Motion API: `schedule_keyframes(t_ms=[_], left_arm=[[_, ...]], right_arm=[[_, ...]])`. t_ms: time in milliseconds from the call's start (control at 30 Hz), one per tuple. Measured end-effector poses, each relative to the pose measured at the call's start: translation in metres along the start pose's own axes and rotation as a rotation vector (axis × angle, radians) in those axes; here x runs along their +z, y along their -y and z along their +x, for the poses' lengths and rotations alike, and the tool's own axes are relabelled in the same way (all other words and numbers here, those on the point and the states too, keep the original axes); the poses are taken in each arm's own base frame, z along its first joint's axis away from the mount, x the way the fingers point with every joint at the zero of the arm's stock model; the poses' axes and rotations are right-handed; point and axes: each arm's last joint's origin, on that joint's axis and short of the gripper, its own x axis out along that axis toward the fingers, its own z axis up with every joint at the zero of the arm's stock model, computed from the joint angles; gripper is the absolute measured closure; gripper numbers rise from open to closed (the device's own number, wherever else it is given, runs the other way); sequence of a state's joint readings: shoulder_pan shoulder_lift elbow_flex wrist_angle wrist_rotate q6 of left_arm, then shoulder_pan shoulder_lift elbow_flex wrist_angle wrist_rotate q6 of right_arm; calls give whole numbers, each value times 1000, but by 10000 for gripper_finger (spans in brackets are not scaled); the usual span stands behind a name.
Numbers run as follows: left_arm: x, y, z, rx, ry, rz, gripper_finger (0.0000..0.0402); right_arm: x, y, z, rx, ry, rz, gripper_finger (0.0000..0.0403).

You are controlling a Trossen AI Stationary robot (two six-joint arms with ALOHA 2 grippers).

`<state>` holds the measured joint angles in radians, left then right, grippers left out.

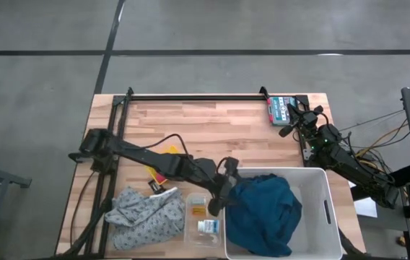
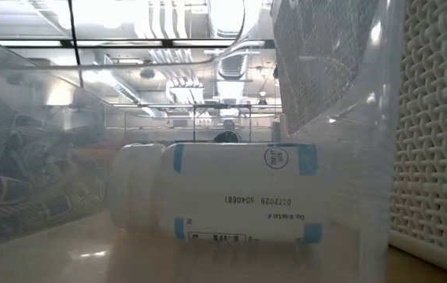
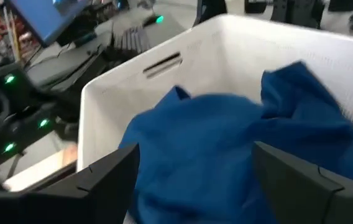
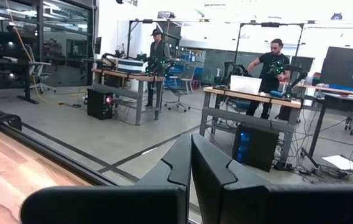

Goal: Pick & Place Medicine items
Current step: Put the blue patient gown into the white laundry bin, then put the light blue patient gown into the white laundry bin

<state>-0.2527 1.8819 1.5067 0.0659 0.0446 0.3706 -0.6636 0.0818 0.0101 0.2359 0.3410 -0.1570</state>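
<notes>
Two medicine items lie in a clear tub [image 1: 203,220] at the table's near edge: a small orange one [image 1: 198,209] and a white one with blue print [image 1: 207,227]. In the low view the white one [image 2: 223,200] lies on its side on the tub's floor. My left gripper [image 1: 228,193] hovers open at the left rim of the white basket [image 1: 320,180]. In the left wrist view its fingers [image 3: 105,177] stand apart over a blue cloth [image 3: 226,143] heaped in the basket. My right gripper [image 1: 291,119] waits at the far right, its fingers [image 4: 191,168] shut on nothing.
A grey patterned cloth [image 1: 147,217] lies left of the tub. Yellow and red items [image 1: 163,162] sit under the left arm. A teal box [image 1: 281,108] lies at the far right corner, by the right gripper. A black rail [image 1: 190,96] runs along the far edge.
</notes>
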Motion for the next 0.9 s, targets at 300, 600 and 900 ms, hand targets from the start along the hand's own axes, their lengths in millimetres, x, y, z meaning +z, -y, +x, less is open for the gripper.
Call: schedule_keyframes(t_ms=[300, 600, 900], left_arm=[[4, -11, -34, 235, -267, 91, 101], [1, -13, -56, 344, -410, -45, 106], [-15, -8, -55, 364, -423, -107, 112]], right_arm=[[0, 0, 0, 0, 0, 0, 394], [0, 0, 0, 0, 2, 1, 394], [0, 0, 0, 0, 1, 0, 394]])
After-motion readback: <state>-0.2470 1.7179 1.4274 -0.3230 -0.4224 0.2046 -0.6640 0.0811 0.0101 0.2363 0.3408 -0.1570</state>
